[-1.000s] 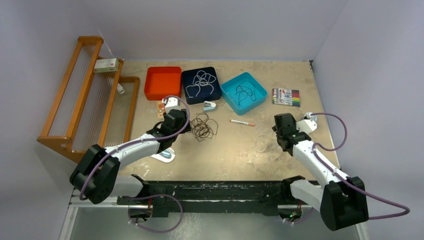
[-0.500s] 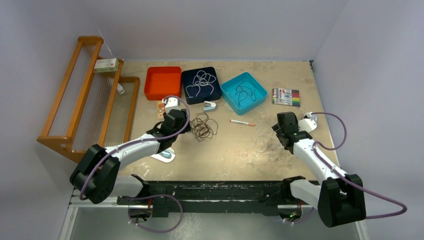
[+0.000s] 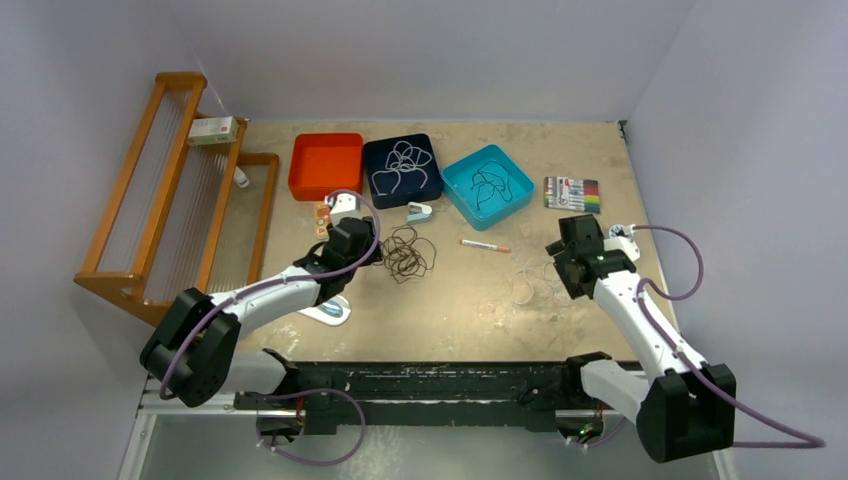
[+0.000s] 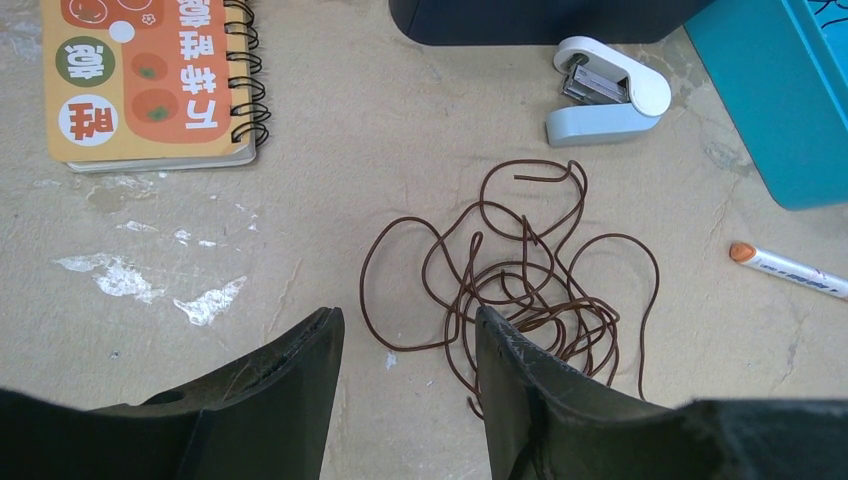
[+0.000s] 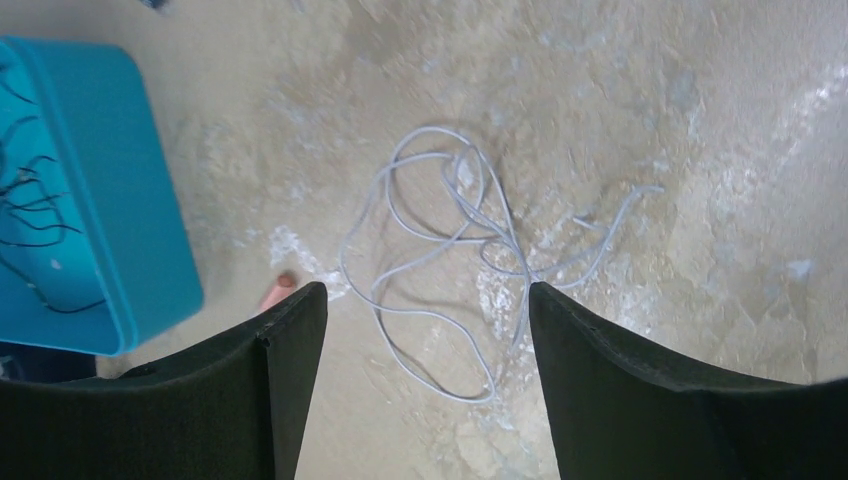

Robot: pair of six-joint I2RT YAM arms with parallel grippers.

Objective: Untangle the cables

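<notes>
Left gripper (image 4: 407,322) jaws spread, holding nothing, poised over the dark brown cable (image 4: 505,297), a thin wiry tangle of overlapping loops on the scuffed beige table (image 4: 300,200) near a stapler (image 4: 605,95); looks lined up to pinch a loop. Right gripper (image 5: 425,295) also spread and empty above the white-grey cable (image 5: 480,235), a looser floppy coil well apart from the brown one. Probably sorting by colour, since the navy tray (image 3: 366,175) holds pale wire and the teal tray (image 3: 460,200) black wire.

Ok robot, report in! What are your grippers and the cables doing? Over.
Left gripper open above brown cable tangle. Right gripper open above grey cable. Nothing gripped. Nothing blocking either.
</notes>
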